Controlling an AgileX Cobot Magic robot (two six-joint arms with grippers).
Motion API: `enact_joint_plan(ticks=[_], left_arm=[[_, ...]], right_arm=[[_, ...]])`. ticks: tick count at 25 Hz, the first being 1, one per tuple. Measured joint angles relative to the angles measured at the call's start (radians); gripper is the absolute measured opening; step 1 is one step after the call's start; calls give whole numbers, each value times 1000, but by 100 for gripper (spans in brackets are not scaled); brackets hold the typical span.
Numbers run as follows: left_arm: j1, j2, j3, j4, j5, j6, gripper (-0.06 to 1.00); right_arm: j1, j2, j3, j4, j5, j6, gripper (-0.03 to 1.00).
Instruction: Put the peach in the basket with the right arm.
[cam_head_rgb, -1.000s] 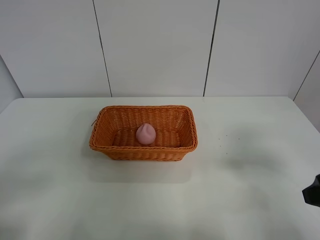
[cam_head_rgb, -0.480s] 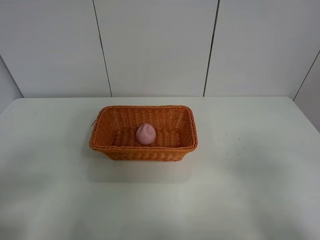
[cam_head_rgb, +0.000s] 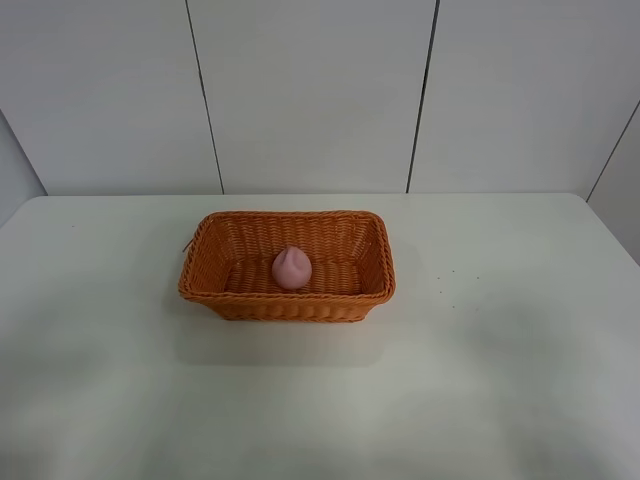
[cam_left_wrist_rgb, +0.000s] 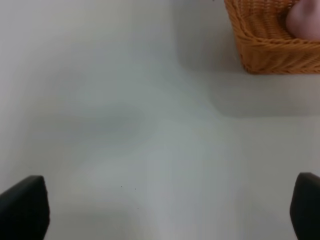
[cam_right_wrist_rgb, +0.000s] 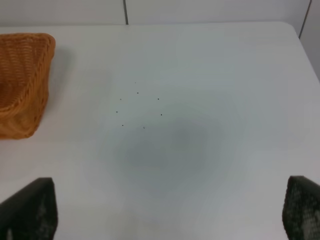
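Starting at the left, the left gripper (cam_left_wrist_rgb: 165, 210) shows only in its own wrist view, as two black finger tips at the picture's lower corners, spread wide with nothing but bare white table (cam_left_wrist_rgb: 125, 125) between them. It hangs over the table well apart from the basket, which sits at about one o'clock from it in that view.

At the middle of the overhead view stands the rectangular orange-brown woven wicker basket (cam_head_rgb: 230, 293) with sloping sides and a braided rim. The small matte pink rounded peach (cam_head_rgb: 291, 268) rests on the basket floor, close to the centre, its pointed tip up. From the basket's centre it lies barely toward six o'clock, near the front wall but not clearly touching it. The left wrist view catches a blurred pink edge of the peach (cam_left_wrist_rgb: 305, 17) inside the basket corner (cam_left_wrist_rgb: 265, 50).

To the right, the right gripper (cam_right_wrist_rgb: 167, 212) also appears only in its own wrist view: two black finger tips set far apart, holding nothing, over bare table dotted with a few dark specks (cam_right_wrist_rgb: 140, 107). The basket's end (cam_right_wrist_rgb: 22, 90) sits at about ten o'clock from it. Neither arm enters the overhead view.

Judging by this, the task looks done: the peach is in the basket and released, the right arm is clear of it, and nothing seems left to do.
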Motion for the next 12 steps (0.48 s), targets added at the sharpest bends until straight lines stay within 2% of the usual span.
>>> enact_joint_plan(ticks=[12], left_arm=[[0,0,0,0,0,0,99]], right_arm=[[0,0,0,0,0,0,70]])
